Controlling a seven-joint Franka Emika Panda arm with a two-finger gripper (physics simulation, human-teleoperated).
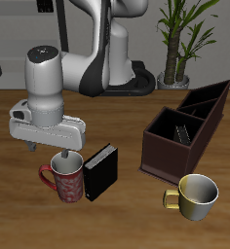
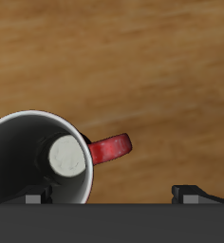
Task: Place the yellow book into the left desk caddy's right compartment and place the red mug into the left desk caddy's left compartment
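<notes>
- Nearest the front, lower right of the exterior frame: a shiny yellow-gold mug [image 1: 197, 194] on the table [image 1: 127, 219].
- Lower left: the red mug [image 1: 66, 178] stands upright, a black book [image 1: 100, 171] upright just beside it.
- The gripper [image 1: 63, 156] hangs off to the handle side of the red mug, with only one finger over the mug's mouth; I cannot tell how wide its fingers stand.
- Farther back, right: the left desk caddy [image 1: 187, 129], a small book [image 1: 181, 129] in its front compartment [image 1: 175, 133].
</notes>
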